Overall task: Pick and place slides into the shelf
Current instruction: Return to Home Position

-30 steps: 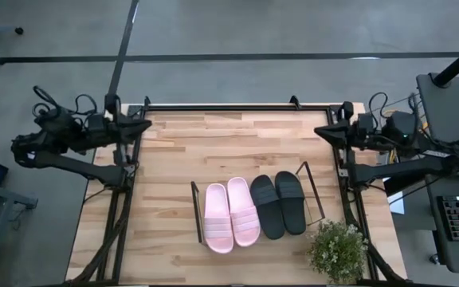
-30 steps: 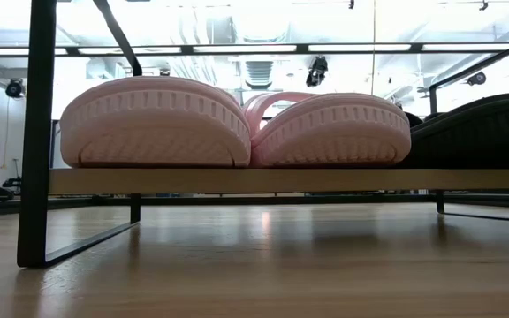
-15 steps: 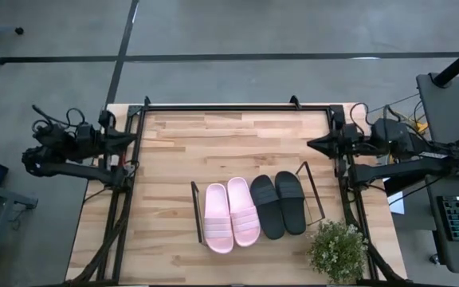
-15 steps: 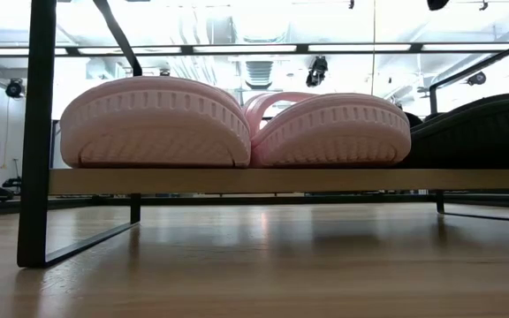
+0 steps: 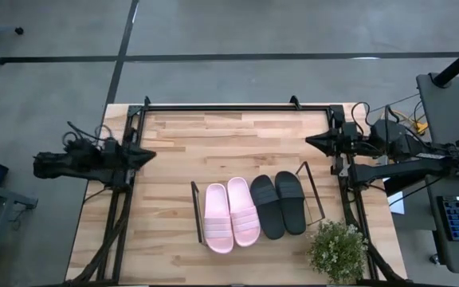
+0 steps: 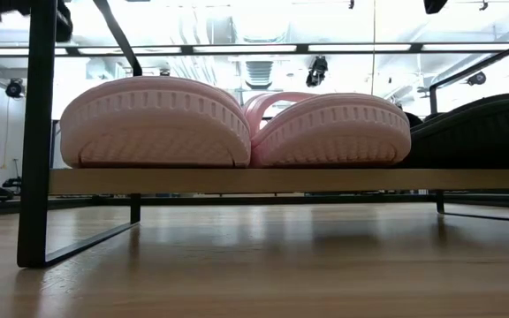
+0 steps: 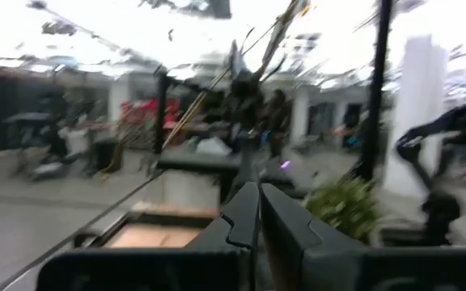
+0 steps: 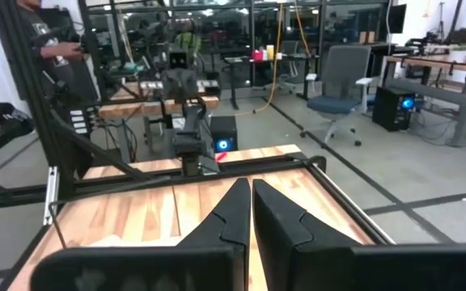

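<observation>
- A low rectangular shelf with thin black wire end frames stands on the pale wooden bench; it sits a little right of the bench's middle, nearer the edge that carries the plant than the opposite edge.
- All four slides lie on the shelf side by side, soles down and slightly slanted; the first pale pink slide sandal is beside the left end frame; the second pale pink slide sandal touches it; next come the first matte black slide sandal and the second matte black slide sandal, the last beside the right end frame.
- In the low view the pink pair's ribbed ends rest on the shelf's flat base and touch each other.
- The left gripper is at the bench's left edge, pointing inward; its fingers are pressed together and hold nothing.
- The right gripper is at the bench's right edge, pointing inward; its fingers are closed to a thin slit and are empty.
- A small green potted plant stands at the bench's right corner, near the shelf's right end frame.
</observation>
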